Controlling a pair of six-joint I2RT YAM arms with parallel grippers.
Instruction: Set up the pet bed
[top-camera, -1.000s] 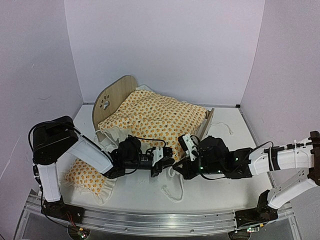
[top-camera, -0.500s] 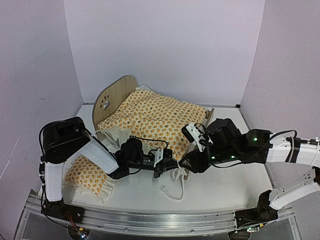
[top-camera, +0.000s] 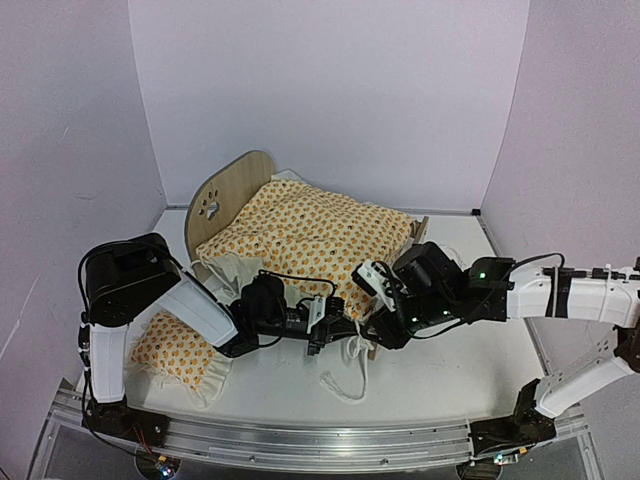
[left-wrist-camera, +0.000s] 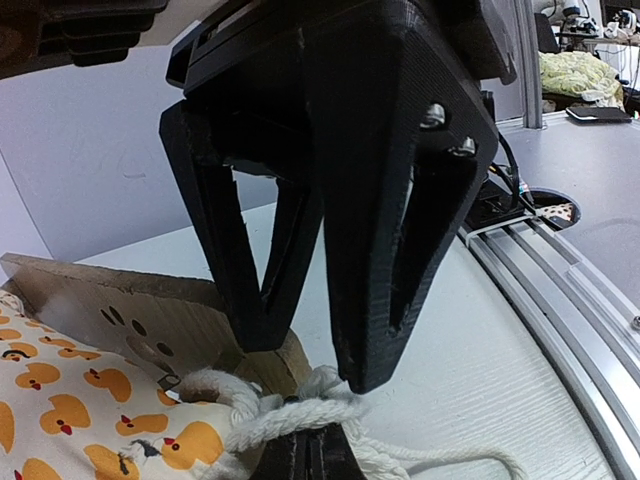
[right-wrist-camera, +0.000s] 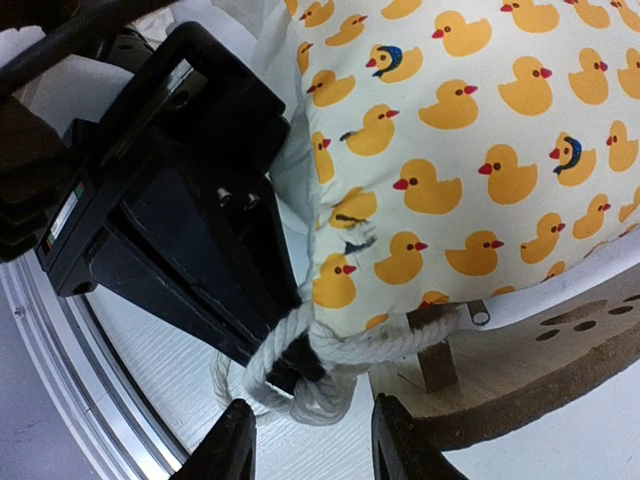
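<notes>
Plywood pet bed (top-camera: 222, 200) sits on the bench (top-camera: 440, 385), covered by a duck-print blanket (top-camera: 310, 235). At the bed's near footboard (right-wrist-camera: 540, 370) corner, the left gripper (left-wrist-camera: 305, 365) is pressed together, the blanket's white cord (right-wrist-camera: 340, 345) looped around its fingers. The right gripper (right-wrist-camera: 312, 440) hangs just beside that same corner, fingers spread, holding nothing.
</notes>
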